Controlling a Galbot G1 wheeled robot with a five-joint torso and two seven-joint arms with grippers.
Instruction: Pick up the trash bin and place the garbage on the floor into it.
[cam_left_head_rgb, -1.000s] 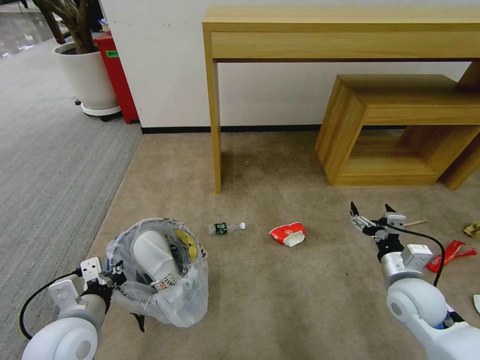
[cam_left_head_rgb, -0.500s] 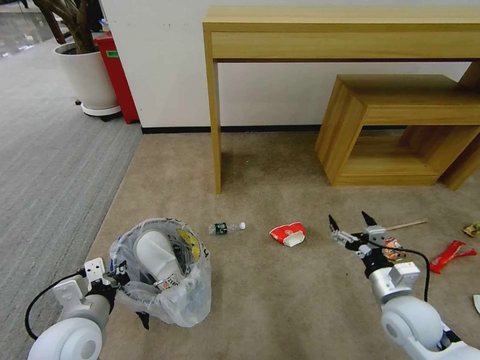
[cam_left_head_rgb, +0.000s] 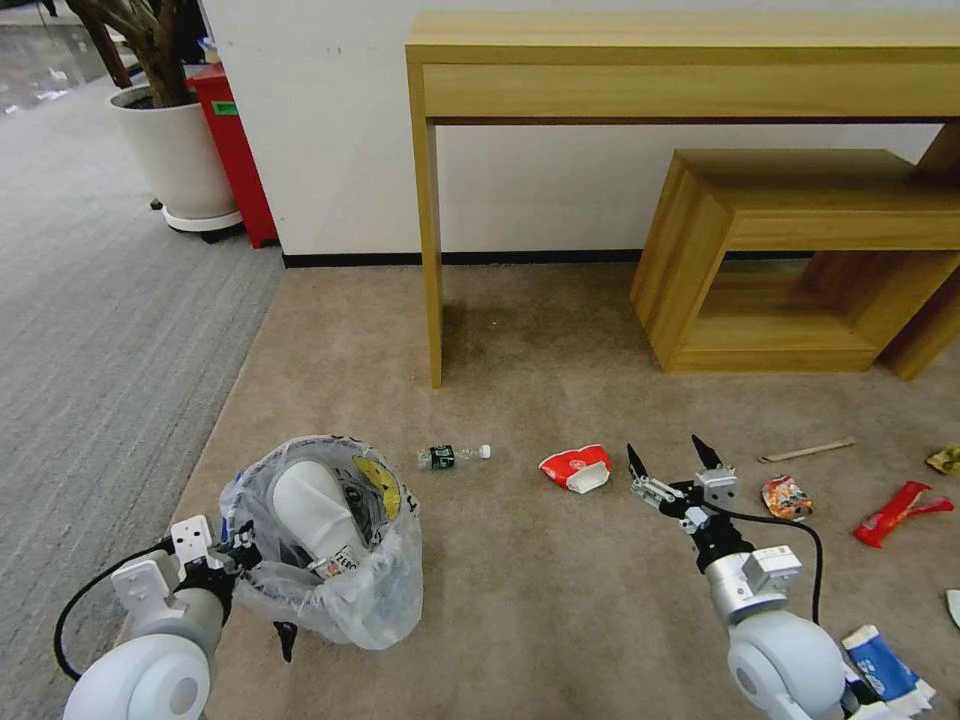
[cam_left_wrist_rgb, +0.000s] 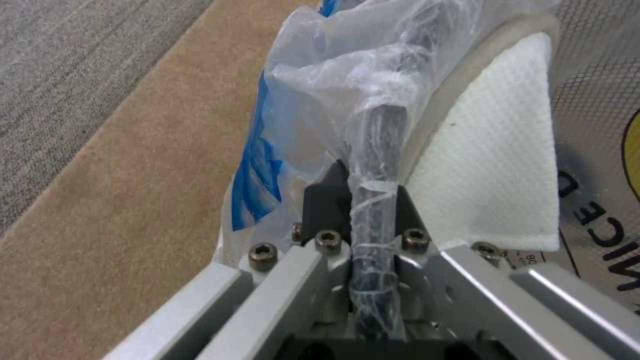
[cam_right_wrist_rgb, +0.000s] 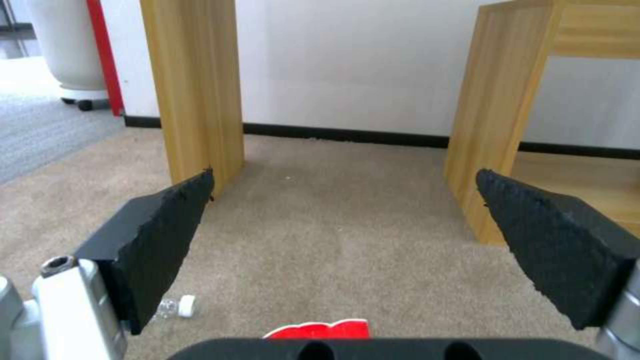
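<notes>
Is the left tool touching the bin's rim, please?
Touching: the left wrist view shows the left tool shut on the bin rim, bag pinched between.

Right hand (cam_right_wrist_rgb: 343, 220) (spread wide), red-white cup (cam_right_wrist_rgb: 319, 329), bottle (cam_right_wrist_rgb: 175, 307)

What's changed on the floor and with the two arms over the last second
The right end effector, open and empty, swung left across the carpet toward the crushed red-white cup, uncovering the orange snack packet and blue-white carton. The left end effector stayed clamped on the trash bin rim; litter unmoved.
</notes>
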